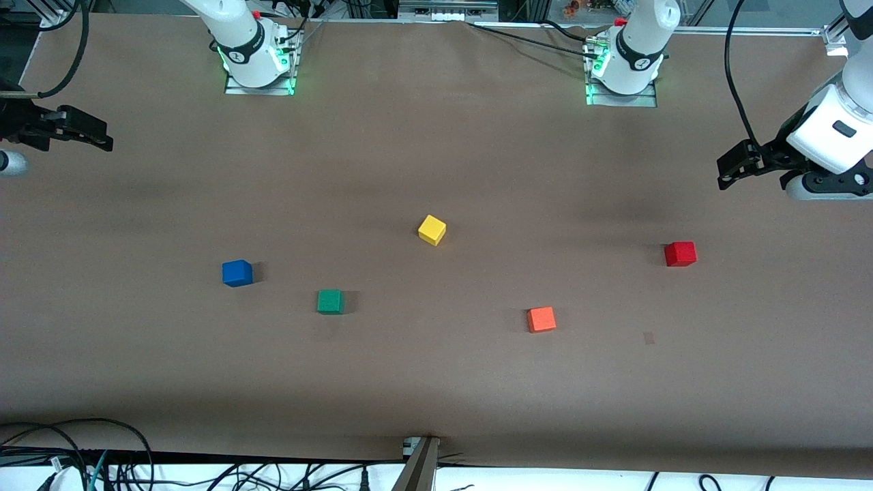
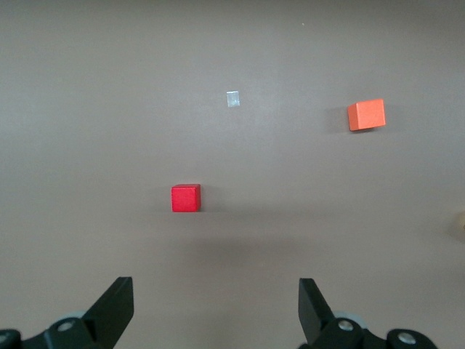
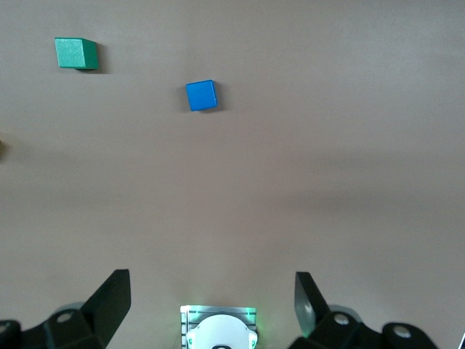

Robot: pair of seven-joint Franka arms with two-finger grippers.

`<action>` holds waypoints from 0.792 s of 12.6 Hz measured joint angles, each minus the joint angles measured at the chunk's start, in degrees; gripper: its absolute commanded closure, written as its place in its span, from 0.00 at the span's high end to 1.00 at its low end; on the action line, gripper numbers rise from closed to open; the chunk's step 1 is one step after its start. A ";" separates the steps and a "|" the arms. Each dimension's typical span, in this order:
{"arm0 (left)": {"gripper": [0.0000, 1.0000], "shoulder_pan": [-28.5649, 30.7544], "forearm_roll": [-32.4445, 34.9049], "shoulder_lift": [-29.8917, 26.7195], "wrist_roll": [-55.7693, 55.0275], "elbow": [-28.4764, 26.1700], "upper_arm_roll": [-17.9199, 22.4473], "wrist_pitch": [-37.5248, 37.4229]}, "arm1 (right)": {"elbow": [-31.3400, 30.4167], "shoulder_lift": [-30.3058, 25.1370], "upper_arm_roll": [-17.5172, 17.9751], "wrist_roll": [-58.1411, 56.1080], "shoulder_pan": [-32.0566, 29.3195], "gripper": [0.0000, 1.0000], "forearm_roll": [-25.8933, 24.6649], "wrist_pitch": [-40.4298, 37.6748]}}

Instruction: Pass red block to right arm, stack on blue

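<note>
The red block sits on the brown table toward the left arm's end; it also shows in the left wrist view. The blue block sits toward the right arm's end and shows in the right wrist view. My left gripper hangs open and empty over the table's edge at the left arm's end, apart from the red block. My right gripper hangs open and empty over the right arm's end, apart from the blue block.
A green block lies beside the blue one, nearer the front camera. A yellow block sits mid-table. An orange block lies nearer the camera than the red one. A small tape mark is on the table.
</note>
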 measured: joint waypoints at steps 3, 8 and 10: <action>1.00 0.00 0.00 0.00 0.00 0.01 0.04 -0.11 | 0.00 0.00 0.21 -0.02 0.04 1.00 0.00 0.00; 1.00 -0.09 0.00 0.03 0.00 0.02 0.01 -1.21 | 0.00 0.00 0.30 -0.03 0.08 1.00 0.00 0.02; 1.00 -0.18 0.00 0.03 0.00 0.03 0.00 -1.99 | 0.00 0.00 0.31 -0.03 0.08 1.00 0.00 0.05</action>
